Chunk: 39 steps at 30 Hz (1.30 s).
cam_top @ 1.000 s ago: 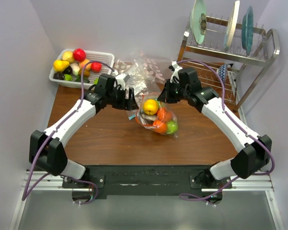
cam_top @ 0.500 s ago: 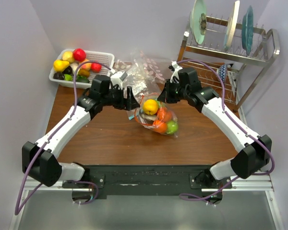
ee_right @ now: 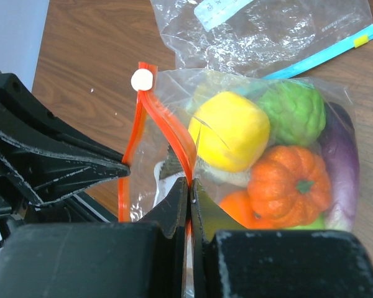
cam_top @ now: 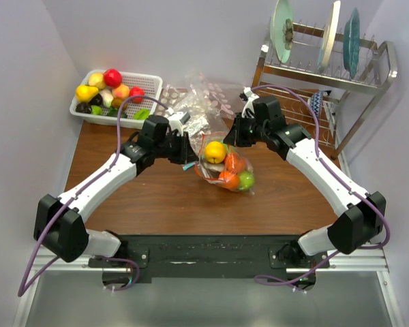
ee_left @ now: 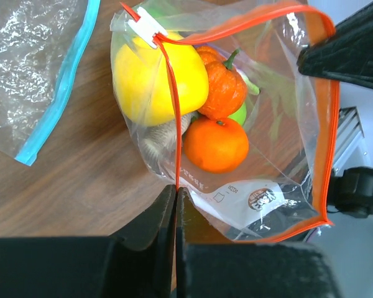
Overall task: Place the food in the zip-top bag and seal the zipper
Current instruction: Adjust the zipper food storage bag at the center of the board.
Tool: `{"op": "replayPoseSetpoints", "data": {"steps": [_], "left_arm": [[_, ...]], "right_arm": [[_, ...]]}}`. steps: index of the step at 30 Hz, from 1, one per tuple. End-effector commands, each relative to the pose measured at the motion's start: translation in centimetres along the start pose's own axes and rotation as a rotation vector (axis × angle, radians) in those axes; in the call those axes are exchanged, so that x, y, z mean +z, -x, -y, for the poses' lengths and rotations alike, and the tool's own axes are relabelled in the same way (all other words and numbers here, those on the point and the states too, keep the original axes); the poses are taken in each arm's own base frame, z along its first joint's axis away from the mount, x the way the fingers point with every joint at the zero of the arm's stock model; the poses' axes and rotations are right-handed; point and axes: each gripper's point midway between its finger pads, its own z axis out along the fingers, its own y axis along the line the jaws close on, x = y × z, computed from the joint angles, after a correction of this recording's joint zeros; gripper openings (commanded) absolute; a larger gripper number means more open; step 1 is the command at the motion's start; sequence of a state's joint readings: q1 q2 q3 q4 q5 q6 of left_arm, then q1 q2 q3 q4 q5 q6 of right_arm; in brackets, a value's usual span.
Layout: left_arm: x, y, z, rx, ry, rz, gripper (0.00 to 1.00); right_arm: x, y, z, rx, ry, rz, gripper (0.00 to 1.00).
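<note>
You're pinching the zipper [ee_left: 174, 112] in closed left fingers [ee_left: 176, 190] and right fingers [ee_right: 189, 184], food [ee_left: 158, 77] sitting in the zip-top bag [ee_left: 280, 180], sealing remaining.

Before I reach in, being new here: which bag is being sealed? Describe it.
Midway across the brown table lies a clear bag full of toy produce. Its zip strip is orange-red; the empty bag beside it has a blue-green one.

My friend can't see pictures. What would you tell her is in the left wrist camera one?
The left gripper pinches the orange-red zipper of a clear zip-top bag on a wooden table. Inside are a yellow fruit, a little pumpkin and an orange; another bag with a blue strip lies on the left.
</note>
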<state>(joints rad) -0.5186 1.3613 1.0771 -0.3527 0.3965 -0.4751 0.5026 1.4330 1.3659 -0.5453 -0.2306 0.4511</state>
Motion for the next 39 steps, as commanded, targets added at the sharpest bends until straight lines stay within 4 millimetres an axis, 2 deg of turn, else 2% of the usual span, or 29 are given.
{"op": "replayPoseSetpoints", "data": {"steps": [1, 2, 12, 18, 21, 24, 27, 29, 30, 31, 34, 39], "left_arm": [[-0.1, 2.0, 1.3, 0.021, -0.036, 0.074, 0.02], [-0.1, 2.2, 1.3, 0.021, -0.035, 0.076, 0.0], [-1.1, 3.5, 2.0, 0.046, -0.021, 0.095, 0.0], [-2.7, 6.6, 2.9, 0.083, -0.012, 0.135, 0.0], [-3.8, 8.9, 5.0, 0.099, -0.086, 0.166, 0.0], [-3.9, 10.0, 6.1, 0.107, -0.125, 0.164, 0.0], [-3.0, 9.9, 6.6, 0.088, -0.174, 0.142, 0.0], [-2.6, 9.8, 7.2, 0.065, -0.225, 0.145, 0.0], [-2.1, 8.8, 6.8, 0.048, -0.232, 0.128, 0.0], [-2.0, 8.6, 6.8, 0.041, -0.24, 0.125, 0.0], [-1.6, 8.0, 6.1, 0.033, -0.222, 0.121, 0.0], [-1.9, 7.9, 5.6, 0.044, -0.182, 0.125, 0.0]], "right_arm": [[-0.9, 0.9, -1.1, -0.014, 0.049, 0.032, 0.0], [-1.0, 0.9, -1.1, -0.015, 0.051, 0.033, 0.0], [-1.9, 0.9, -1.8, -0.016, 0.078, 0.033, 0.0], [-2.0, 0.6, -4.5, 0.018, 0.228, -0.005, 0.0], [-2.9, 1.5, -5.7, 0.019, 0.265, 0.015, 0.0], [-3.8, 2.6, -7.0, 0.018, 0.308, 0.032, 0.0], [-4.1, 2.9, -7.9, 0.024, 0.347, 0.028, 0.0], [-4.0, 2.8, -7.8, 0.024, 0.345, 0.025, 0.0], [-3.6, 2.3, -7.4, 0.03, 0.335, 0.009, 0.0], [-3.5, 2.1, -7.2, 0.028, 0.328, 0.0, 0.07], [-2.7, 0.7, -5.9, 0.011, 0.289, -0.037, 0.18], [-1.9, -0.6, -2.9, -0.017, 0.148, -0.053, 0.28]]}}
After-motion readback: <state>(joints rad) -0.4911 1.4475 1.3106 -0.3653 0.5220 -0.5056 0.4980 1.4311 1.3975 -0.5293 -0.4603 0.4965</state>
